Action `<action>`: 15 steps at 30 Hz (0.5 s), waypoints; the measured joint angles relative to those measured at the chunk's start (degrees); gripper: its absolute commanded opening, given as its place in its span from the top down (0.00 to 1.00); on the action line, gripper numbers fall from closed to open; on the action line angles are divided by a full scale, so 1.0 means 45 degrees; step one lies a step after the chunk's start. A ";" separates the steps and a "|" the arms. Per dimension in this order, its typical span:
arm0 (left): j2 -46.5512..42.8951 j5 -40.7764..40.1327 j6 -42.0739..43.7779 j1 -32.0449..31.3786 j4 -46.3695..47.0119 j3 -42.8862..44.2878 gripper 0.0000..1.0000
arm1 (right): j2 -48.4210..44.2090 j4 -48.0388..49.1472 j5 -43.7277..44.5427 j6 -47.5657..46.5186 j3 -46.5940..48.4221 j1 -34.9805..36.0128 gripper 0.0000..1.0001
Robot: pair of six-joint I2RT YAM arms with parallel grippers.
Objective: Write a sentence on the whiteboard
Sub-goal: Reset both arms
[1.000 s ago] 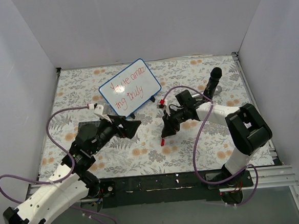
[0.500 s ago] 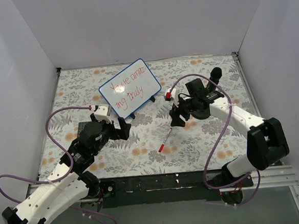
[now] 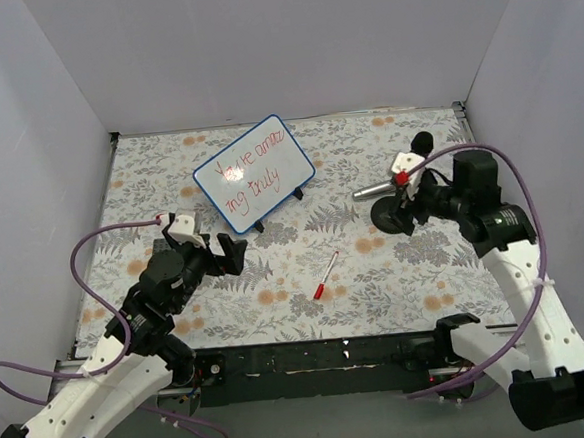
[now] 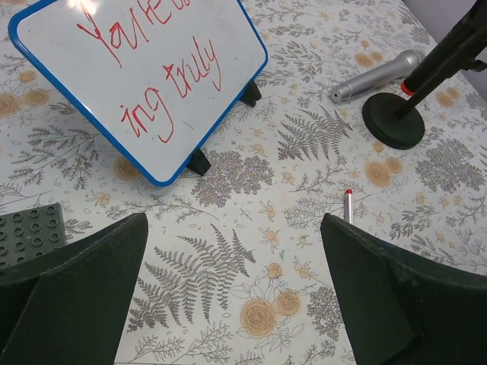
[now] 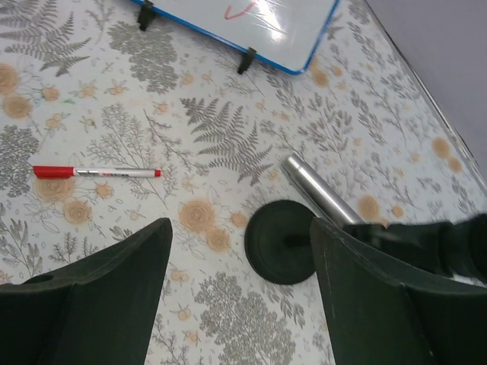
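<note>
The whiteboard [image 3: 290, 167] stands tilted on small black feet at the back centre, blue-rimmed. The sentence [image 3: 246, 179] is on it in red, in two slanted lines. The board [image 4: 61, 46] and its words [image 4: 163, 80] also show in the left wrist view, and its lower edge [image 5: 304, 30] in the right wrist view. A red-capped marker [image 3: 325, 275] lies loose on the table, also seen in the right wrist view [image 5: 95, 172]. My left gripper [image 3: 229, 255] is open and empty, near-left of the board [image 4: 233, 228]. My right gripper [image 3: 414, 206] is open and empty over a black stand base [image 5: 240, 228].
A black microphone stand [image 3: 385, 216] and a silver microphone [image 3: 375, 188] sit at the right. A dark grey studded plate [image 4: 30, 232] lies under my left arm. White walls close in the floral table on three sides.
My right gripper let go of the marker, which now lies on the table, and drew back to the right. My left arm pulled back toward the near left.
</note>
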 measured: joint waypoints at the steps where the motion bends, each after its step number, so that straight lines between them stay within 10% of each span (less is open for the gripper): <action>1: -0.0049 0.0000 -0.0005 0.0000 -0.0010 0.0000 0.02 | -0.0457 0.0024 -0.0034 0.0185 -0.0131 -0.0622 0.17; 15: -0.1195 0.0010 -0.0141 0.0000 0.0204 -0.0029 0.02 | -0.4027 0.1647 0.0709 0.4979 -0.3502 -0.5513 0.04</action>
